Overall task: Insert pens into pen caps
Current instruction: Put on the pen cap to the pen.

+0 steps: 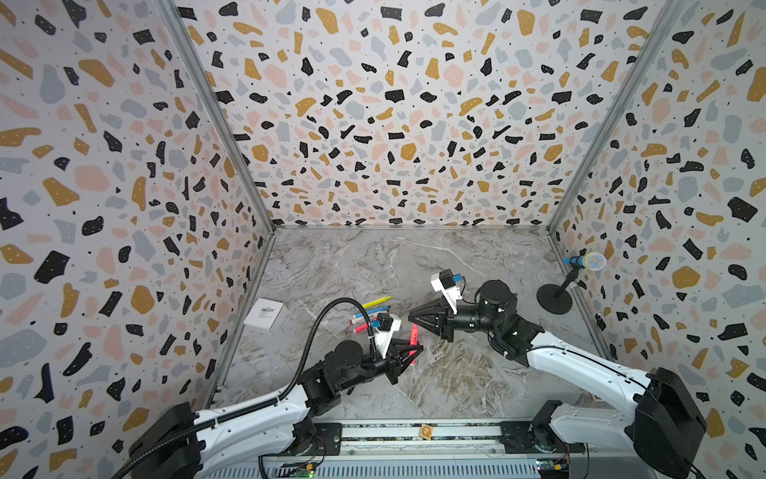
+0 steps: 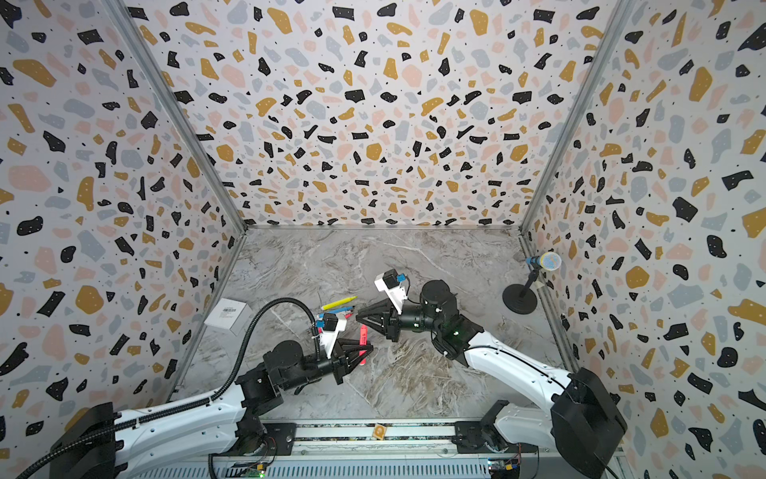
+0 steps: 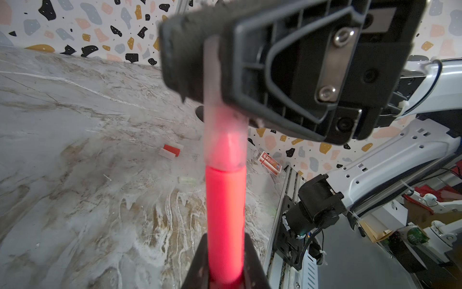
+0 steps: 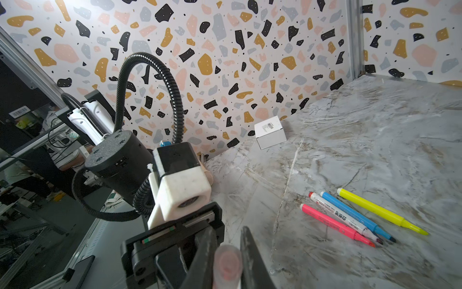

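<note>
Both top views first: my left gripper point(image 1: 414, 352) is clamped on a pink pen point(image 1: 413, 335). The pen sticks out past the fingers toward the right gripper point(image 1: 411, 317), whose tips sit right at the pen's free end point(image 2: 363, 334). Any cap there is too small for me to make out from up here. The loose pens point(image 1: 369, 315) lie bunched just past the left gripper, partly hidden behind its wrist camera, and a white box point(image 1: 265, 314) sits well off by the wall. Over to the left wrist: the pink pen point(image 3: 225, 225) runs straight out from between my left fingers with a clear cap point(image 3: 225, 142) over its tip, pink glowing through it. The right gripper point(image 3: 212, 67) is pinched narrow on the cap's far part. Beyond the pen a red-and-white cap point(image 3: 171, 151) lies flat on the marble tabletop point(image 3: 75, 125), and a pale see-through tube point(image 3: 186, 180) lies nearer, both well clear of the grippers. Right wrist now: the clear cap point(image 4: 227, 267) sits squeezed between my right fingers, pink inside it. Off to one side lie a second pink pen point(image 4: 335, 224), a white-barrelled pen point(image 4: 342, 216), a blue pen point(image 4: 355, 215) and a yellow pen point(image 4: 380, 211), all bare-tipped.
</note>
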You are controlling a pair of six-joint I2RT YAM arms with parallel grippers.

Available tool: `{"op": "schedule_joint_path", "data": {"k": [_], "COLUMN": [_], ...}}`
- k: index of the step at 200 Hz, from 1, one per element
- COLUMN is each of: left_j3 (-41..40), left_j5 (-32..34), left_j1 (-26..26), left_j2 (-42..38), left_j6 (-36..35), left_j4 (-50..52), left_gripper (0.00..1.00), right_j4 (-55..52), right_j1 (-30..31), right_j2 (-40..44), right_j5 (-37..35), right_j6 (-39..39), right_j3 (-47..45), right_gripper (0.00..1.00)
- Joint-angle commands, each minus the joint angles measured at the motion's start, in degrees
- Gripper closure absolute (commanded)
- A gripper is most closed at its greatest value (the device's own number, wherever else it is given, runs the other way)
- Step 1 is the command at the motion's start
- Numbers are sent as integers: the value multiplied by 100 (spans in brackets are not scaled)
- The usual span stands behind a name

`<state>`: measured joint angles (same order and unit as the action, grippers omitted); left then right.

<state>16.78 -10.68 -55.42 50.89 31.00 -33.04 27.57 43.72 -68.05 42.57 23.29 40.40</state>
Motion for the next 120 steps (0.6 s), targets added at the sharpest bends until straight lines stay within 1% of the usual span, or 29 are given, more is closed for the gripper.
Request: {"op": "schedule_joint_path", "data": {"k": [1,32,49,81,120], "left_j3": [618,803,865,979,1084], "left_j5": [752,743,752,743,569], "left_j1": [162,163,163,197,293], "left_j2": [-212,-204,-225,-258,-331], "left_j6": [283,323,319,321,319], "left_j4": [-1078,-1099,-1095,-1091,-1109], "left_gripper": [100,100,100,100,100], "right_j4": [-500,-528,-837,-743,-703], "right_j1": [319,540,664,794,822], "right_j2": [213,349,336,334,383], "right_j5": [405,108,-58,-88,8], "right_j6": [-260,-393,-574,-536,-538], "right_j3": [-483,-791,-775,-943,-1098], "right_gripper": [100,100,100,100,100]}}
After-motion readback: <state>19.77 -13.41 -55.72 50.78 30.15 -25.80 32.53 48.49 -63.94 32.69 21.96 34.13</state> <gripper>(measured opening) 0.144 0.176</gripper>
